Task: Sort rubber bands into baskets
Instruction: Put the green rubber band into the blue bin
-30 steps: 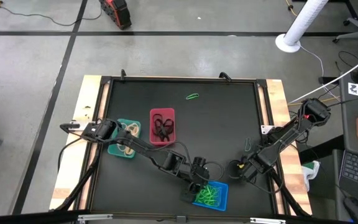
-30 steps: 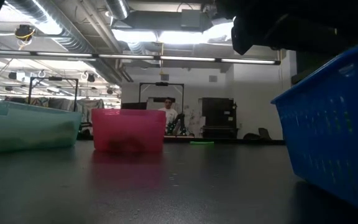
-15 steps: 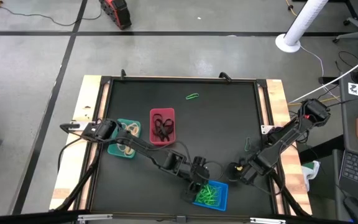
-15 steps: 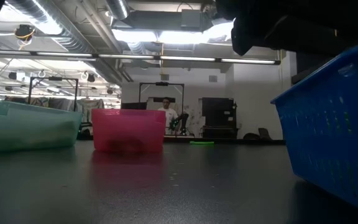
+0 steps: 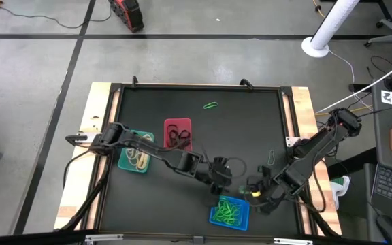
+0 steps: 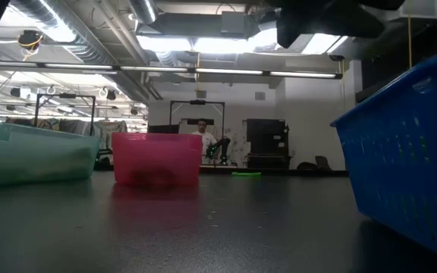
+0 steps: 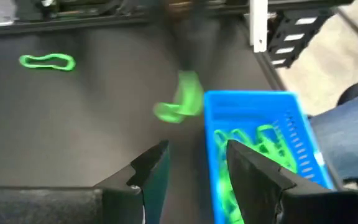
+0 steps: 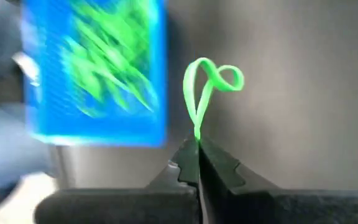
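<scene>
Since the earlier frame the left gripper (image 5: pixel 221 168) is pulled back from above the blue basket (image 5: pixel 230 212) and is now seen just past the basket's far rim, toward the red basket (image 5: pixel 177 138). The right gripper (image 5: pixel 252 190) is shifted closer to the blue basket, and its fingers, open a second ago, are now pressed together on a green band (image 8: pixel 205 87).

In the right wrist view the band is pinched at one end between the closed fingertips, its loop standing up and curling over, with the blue basket just beside it. The same band (image 7: pixel 182 99) is seen blurred in the left wrist view, just off a corner of the blue basket (image 7: pixel 261 124).

The left gripper's fingers (image 7: pixel 151 167) are held apart with nothing between them.

The blue basket is filled with a heap of green bands (image 5: pixel 229 212). The red basket, well apart from the blue one, holds black bands (image 5: pixel 177 138). The teal basket (image 5: pixel 135 151), just beside the red one on the side away from the blue basket, holds tan bands (image 5: pixel 136 156) and is partly covered by the left arm.

Two more green bands are left lying flat on the black mat (image 5: pixel 243 122), one well beyond the red basket, toward the far edge, and one near the right edge. The first is seen again in the low view (image 6: pixel 246 174) and the other in the left wrist view (image 7: pixel 47 61).
</scene>
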Tool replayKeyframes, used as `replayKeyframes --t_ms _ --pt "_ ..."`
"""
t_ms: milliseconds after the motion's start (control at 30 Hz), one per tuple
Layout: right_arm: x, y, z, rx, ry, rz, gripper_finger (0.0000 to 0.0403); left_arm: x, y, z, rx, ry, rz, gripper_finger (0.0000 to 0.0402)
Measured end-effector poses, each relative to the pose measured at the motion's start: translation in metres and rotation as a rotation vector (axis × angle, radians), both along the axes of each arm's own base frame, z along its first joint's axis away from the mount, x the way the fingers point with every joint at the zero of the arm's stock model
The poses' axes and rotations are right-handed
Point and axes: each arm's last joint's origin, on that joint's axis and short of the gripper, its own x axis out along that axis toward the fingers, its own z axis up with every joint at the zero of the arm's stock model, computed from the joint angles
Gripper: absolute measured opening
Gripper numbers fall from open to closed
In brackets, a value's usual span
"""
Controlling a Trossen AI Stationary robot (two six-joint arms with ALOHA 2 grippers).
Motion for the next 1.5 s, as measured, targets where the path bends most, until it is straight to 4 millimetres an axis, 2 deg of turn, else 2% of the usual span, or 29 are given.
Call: replayKeyframes --t_ms 133,300,500,733,1100,1200,1333,1500 --pt "0.015 0.012 0.02 0.082 -0.198 0.037 0.0006 0.002 0.02 0.006 0.039 -0.007 0.014 0.0157" --pt "0.026 0.024 0.028 0.166 -0.344 0.092 0.0003 0.006 0.048 0.009 0.071 -0.004 0.052 0.0157" --pt "0.035 0.033 0.009 0.139 -0.304 0.121 0.0005 0.01 0.087 0.01 0.122 -0.008 0.094 0.0157" --pt "0.042 0.043 -0.016 0.148 -0.202 0.17 0.0005 0.012 0.144 0.009 0.232 0.003 0.175 0.0157" --pt "0.044 0.047 -0.024 0.158 -0.179 0.184 0.0005 -0.003 0.245 0.005 0.224 0.072 0.403 0.0157" --pt "0.045 0.047 -0.023 0.16 -0.182 0.183 0.0005 -0.008 0.271 -0.001 0.202 0.088 0.474 0.0157" --pt "0.045 0.047 -0.023 0.16 -0.183 0.183 0.0005 -0.01 0.301 -0.023 0.167 0.123 0.557 0.0157" --pt "0.045 0.047 -0.024 0.16 -0.181 0.183 0.0005 -0.01 0.324 -0.052 0.136 0.165 0.622 0.0157"
